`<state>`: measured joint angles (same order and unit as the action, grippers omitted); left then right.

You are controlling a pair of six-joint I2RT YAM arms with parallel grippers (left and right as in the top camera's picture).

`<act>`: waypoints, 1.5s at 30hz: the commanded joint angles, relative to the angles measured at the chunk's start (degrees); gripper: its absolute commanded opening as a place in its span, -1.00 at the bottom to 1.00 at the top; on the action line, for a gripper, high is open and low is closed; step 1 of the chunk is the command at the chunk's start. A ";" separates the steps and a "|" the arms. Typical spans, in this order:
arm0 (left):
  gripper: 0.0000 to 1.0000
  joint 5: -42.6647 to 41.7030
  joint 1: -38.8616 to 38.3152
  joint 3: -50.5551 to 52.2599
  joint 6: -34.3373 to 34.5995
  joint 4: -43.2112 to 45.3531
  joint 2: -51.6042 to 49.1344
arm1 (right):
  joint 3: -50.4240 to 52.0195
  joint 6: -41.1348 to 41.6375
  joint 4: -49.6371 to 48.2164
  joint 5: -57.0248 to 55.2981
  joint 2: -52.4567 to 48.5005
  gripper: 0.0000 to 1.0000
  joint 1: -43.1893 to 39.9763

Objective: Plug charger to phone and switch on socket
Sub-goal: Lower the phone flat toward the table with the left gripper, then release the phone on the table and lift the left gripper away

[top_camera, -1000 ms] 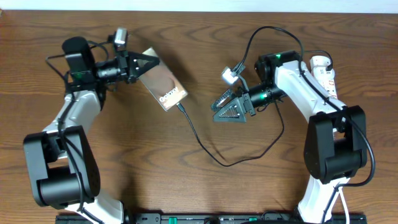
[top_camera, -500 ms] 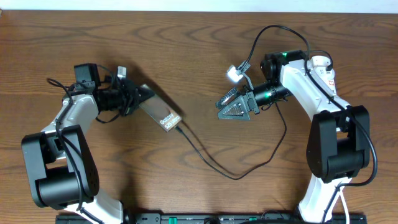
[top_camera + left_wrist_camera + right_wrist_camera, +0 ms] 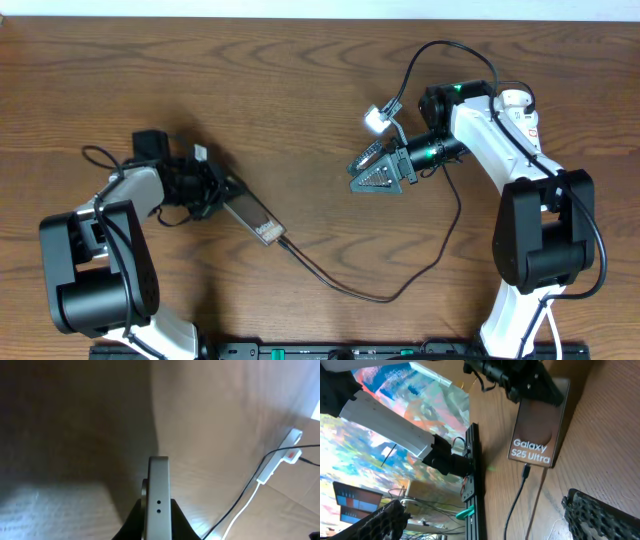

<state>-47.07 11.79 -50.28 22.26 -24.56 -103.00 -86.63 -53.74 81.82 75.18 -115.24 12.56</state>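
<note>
The left gripper point(image 3: 216, 188) is gripping with closed jaws the phone point(image 3: 255, 217), a stiff, glossy, probably slippery slab tilting on its edge in the left half of the worktop point(image 3: 300, 80), best pinched across its flat faces, while the right gripper point(image 3: 368, 172) is hanging with open jaws above the limp charger point(image 3: 380, 298).

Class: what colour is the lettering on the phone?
White lettering on the dark phone; clearest in the right wrist view.

Can see little of socket point(image 3: 528, 120) overhead, mostly under right arm point(image 3: 488, 140); small, possibly blurred from left wrist
</note>
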 commanded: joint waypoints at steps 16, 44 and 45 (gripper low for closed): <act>-0.86 1.14 -0.02 0.48 2.34 -4.39 0.13 | -0.68 -0.48 0.00 0.33 -0.17 0.98 -0.13; -0.37 1.70 -0.02 0.48 4.61 -5.25 0.13 | -0.68 -0.46 0.07 0.15 -0.17 0.98 -0.13; -0.35 1.70 -0.02 0.48 4.61 -5.29 0.13 | -0.68 -0.46 0.07 0.15 -0.17 0.99 -0.13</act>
<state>-45.08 11.79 -49.91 27.00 -29.58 -103.00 -86.63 -53.74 81.82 74.91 -115.24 12.56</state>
